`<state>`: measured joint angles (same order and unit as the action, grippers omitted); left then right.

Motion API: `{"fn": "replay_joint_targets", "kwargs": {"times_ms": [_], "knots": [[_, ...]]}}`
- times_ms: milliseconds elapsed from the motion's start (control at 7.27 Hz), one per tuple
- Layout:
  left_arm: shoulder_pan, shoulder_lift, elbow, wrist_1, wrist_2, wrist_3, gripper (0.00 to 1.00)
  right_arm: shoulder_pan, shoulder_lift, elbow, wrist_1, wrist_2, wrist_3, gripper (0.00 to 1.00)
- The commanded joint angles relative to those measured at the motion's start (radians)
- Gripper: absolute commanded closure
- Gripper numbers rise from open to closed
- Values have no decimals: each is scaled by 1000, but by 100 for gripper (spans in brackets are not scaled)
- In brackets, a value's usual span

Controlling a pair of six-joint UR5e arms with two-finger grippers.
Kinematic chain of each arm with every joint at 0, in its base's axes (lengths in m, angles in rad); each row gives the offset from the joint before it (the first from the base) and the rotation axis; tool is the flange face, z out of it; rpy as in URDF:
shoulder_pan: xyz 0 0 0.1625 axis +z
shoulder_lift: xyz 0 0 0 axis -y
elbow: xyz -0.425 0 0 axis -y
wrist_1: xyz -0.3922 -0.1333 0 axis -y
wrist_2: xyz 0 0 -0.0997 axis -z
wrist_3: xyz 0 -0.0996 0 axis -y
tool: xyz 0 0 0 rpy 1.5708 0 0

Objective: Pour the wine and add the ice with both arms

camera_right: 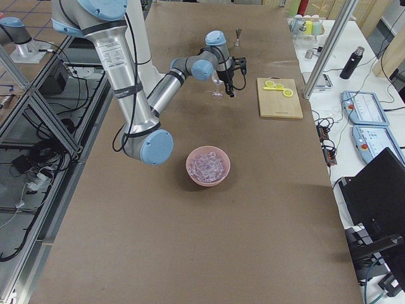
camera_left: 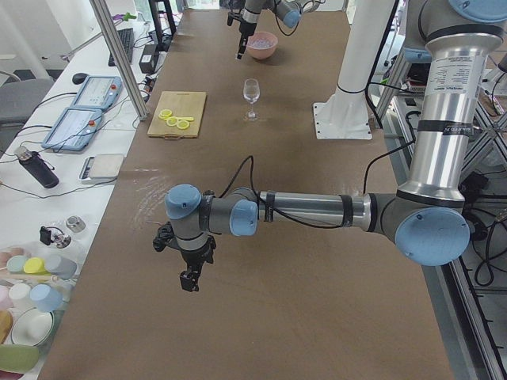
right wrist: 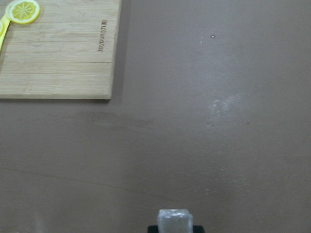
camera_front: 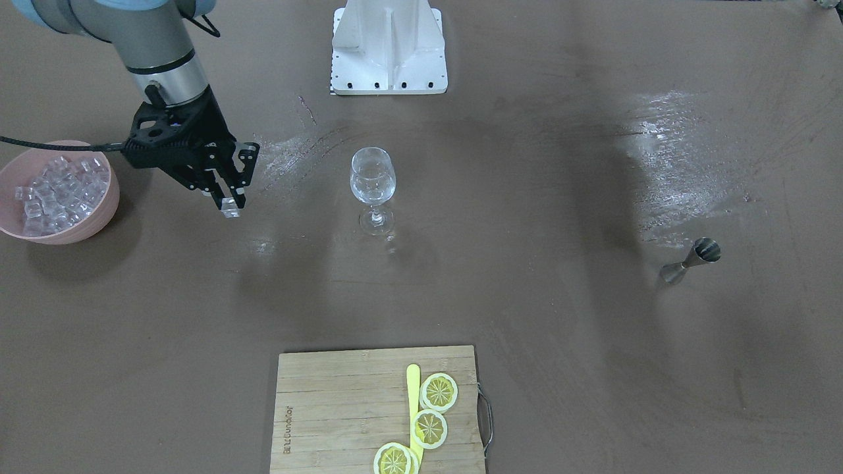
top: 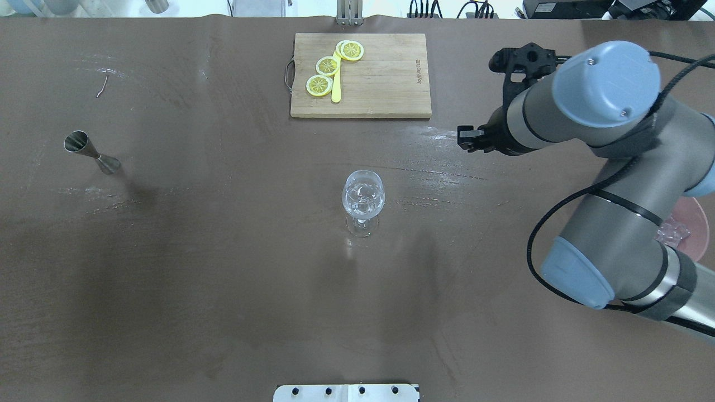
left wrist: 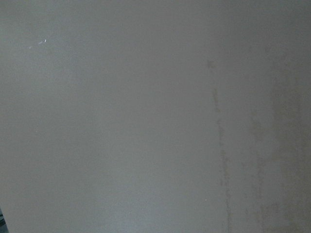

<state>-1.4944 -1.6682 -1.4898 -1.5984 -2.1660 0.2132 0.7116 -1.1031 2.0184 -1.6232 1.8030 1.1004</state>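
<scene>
A pink plastic bowl [camera_front: 105, 210] heaped with small clear ice cubes [camera_front: 59, 187] sits at the left edge of the brown matte desk [camera_front: 527, 342] in the front-facing view. Just right of it, the right arm's black two-finger end effector [camera_front: 230, 203] hangs above the desk, clenched on one clear ice cube [camera_front: 230, 211], well apart from the stemmed clear wine glass [camera_front: 373, 184] at centre. Pale wet smears [camera_front: 678, 151] streak the surface left of the glass and at upper right. A bamboo cutting board [camera_front: 329, 408] with yellow lemon slices [camera_front: 438, 392] lies at bottom centre, and a steel jigger [camera_front: 691, 261] stands at right.

In the left side view, a white side bench [camera_left: 32, 206] carrying control tablets [camera_left: 75, 127] borders the desk. The left arm's end effector [camera_left: 188, 279] hovers low over the desk at lower left; I cannot tell whether it is released or clenched.
</scene>
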Motion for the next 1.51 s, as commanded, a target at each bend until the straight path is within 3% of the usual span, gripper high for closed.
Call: {"fn": "replay_joint_targets", "kwargs": {"times_ms": [0,275,826,1376], "knots": [[0,-4,-1,0,0,0,2,-49,147,2,-137,-7,70,100],[2,-4,0,0,0,0,2,-90,237,0,-252,-10,95,100],[3,-4,8,0,0,0,2,-147,347,-3,-375,-40,131,100],[3,-5,6,0,0,0,2,-204,396,-52,-435,-99,131,100]]}}
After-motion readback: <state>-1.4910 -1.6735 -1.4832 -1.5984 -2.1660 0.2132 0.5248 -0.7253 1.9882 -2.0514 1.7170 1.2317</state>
